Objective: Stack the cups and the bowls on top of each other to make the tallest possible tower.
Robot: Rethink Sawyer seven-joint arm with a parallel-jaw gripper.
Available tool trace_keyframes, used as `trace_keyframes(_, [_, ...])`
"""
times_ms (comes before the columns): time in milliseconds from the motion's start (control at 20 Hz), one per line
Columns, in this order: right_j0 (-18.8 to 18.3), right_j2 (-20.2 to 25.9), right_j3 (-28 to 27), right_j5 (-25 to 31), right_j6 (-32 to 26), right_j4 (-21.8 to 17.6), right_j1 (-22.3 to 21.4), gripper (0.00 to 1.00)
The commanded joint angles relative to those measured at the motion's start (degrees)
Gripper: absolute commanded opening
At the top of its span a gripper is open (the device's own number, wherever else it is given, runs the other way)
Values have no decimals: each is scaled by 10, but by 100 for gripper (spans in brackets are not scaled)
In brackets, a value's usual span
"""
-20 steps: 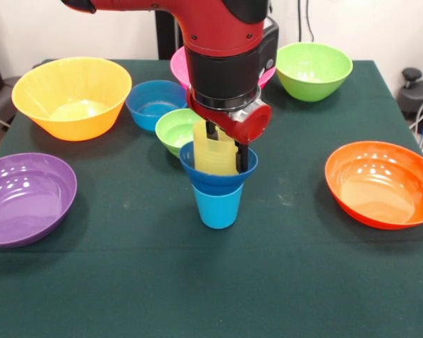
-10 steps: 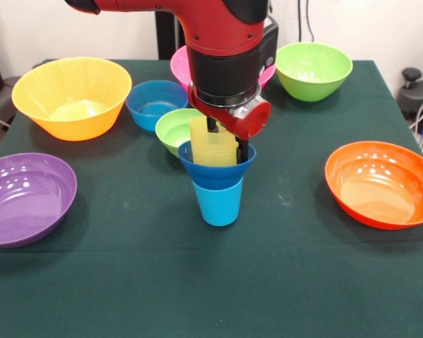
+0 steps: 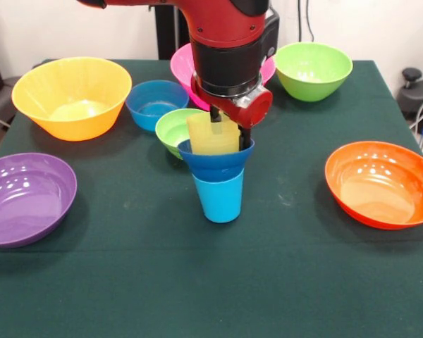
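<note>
Since the earlier frames we see the gripper (image 3: 229, 135) shifted a little at the same height, and the yellow cup (image 3: 213, 136) has shifted with it, still seated in the bowl below. We read the two dark fingers (image 3: 246, 137) as open by the cup's wall near its rim, one at the cup's middle and one at its right edge; they are widely set and hold nothing.

Directly beneath the fingers, the cup's base sits inside the dark blue bowl (image 3: 217, 167), which in turn rests mouth-up on the light blue cup (image 3: 219, 200); together these form the tower so far. We judge that the wide bowl serves as a seat that centres the narrower cup, which is why the cup rests upright in it.

Just behind and to the left of the fingers lies the small green bowl (image 3: 172, 127), touching or nearly touching the tower, with the light blue bowl (image 3: 155, 103) beyond it; both are likely next tiers.

Farther out stand the yellow-orange bowl (image 3: 72, 95), purple bowl (image 3: 25, 197), pink bowl (image 3: 182, 67), larger green bowl (image 3: 313, 70) and orange bowl (image 3: 381, 183), well apart on the table (image 3: 211, 282).
</note>
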Motion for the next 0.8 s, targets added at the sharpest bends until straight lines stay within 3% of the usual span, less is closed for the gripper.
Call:
trace_keyframes(50, [-10,45,33,5,-121,-14,-6,100])
trace_keyframes(550, [1,45,-5,-9,-111,-26,13,100])
trace_keyframes(800, [7,32,-49,-31,-117,-57,32,100])
